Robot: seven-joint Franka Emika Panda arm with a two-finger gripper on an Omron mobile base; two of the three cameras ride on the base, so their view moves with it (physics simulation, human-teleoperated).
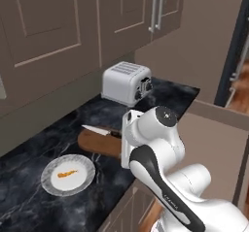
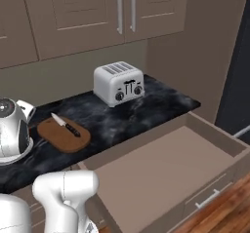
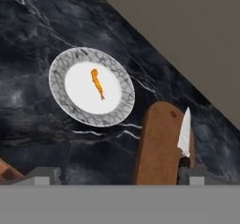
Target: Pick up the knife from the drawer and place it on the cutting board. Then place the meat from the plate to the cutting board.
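I see the knife (image 2: pixel 66 125) lying on the cutting board (image 2: pixel 63 134), so half is done; the meat (image 3: pixel 97 84) sits on the plate (image 3: pixel 58 85). My end effector (image 3: pixel 117 175) hangs spread, empty.

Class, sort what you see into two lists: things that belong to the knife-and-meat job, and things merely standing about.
Job: knife, lying on the cutting board; open drawer; meat on the plate.

Standing about: toaster, upper cabinet doors.

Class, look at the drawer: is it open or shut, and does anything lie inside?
Open and empty: the drawer is pulled out, its flat tan floor bare.
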